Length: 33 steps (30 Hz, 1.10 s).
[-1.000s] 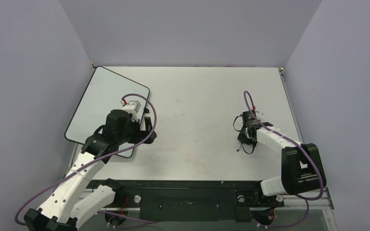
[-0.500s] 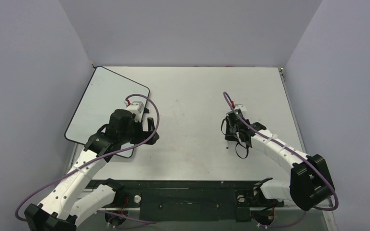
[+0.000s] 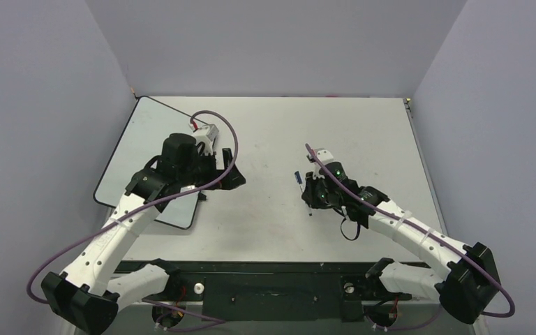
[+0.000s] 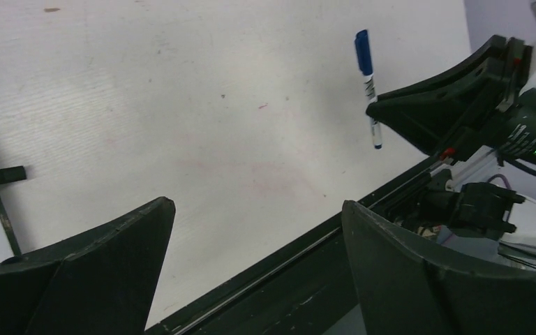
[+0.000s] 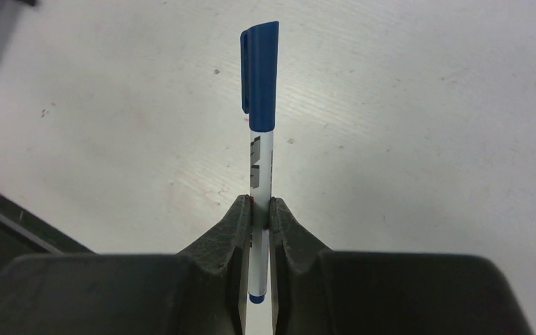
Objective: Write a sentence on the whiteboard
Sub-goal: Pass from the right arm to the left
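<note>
Pinching a capped pen [image 5: 259, 157] mid-barrel with right gripper [image 5: 259, 209] near table [image 3: 272, 132] centre, with left gripper [image 4: 255, 206] spread wide by the whiteboard [image 3: 136, 139] lying flat toward the far-left corner, probably stiff, glossy, prone to sliding, best steadied at its rim.

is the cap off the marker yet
No, the blue cap sits on the marker clamped between the right fingers.

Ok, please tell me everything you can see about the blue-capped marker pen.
Slim pen: white barrel with grey print, blue end plug, dark blue clipped cap fitted on. The right gripper pinches the barrel near its plug end, cap pointing away from the fingers, over the matte white tabletop. Nothing else touches it.
</note>
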{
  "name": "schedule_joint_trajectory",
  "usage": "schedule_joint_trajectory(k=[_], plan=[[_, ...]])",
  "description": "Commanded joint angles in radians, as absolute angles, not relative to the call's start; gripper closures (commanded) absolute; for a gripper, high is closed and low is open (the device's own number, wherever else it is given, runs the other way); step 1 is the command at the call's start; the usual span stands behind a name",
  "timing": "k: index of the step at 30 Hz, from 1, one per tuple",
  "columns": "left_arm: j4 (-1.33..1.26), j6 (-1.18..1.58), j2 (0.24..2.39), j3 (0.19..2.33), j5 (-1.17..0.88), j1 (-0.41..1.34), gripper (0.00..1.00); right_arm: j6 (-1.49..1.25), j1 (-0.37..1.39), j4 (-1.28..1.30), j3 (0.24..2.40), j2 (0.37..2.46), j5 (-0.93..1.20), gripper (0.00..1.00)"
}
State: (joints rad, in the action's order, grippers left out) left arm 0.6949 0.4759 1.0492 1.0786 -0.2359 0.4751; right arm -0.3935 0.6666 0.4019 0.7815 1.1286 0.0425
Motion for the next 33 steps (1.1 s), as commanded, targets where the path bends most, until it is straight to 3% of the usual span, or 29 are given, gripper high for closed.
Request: schedule_joint_trajectory(k=[1,14,23,33], plan=[[0.636,0.511,1.097,1.162,-0.358,0.479,0.13,-0.335,0.735,0.343,0.834,1.078,0.112,1.00],[0.507,0.601,1.172,1.197,-0.526,0.489,0.28,-0.275,0.853,0.284,0.845,1.015,0.176,1.00],[0.472,0.603,1.252,1.191,-0.552,0.541,0.31,-0.239,0.899,0.281,0.867,1.025,0.186,1.00],[0.362,0.630,1.317,1.148,-0.587,0.588,0.46,-0.216,0.919,0.271,0.886,1.034,0.208,1.00]])
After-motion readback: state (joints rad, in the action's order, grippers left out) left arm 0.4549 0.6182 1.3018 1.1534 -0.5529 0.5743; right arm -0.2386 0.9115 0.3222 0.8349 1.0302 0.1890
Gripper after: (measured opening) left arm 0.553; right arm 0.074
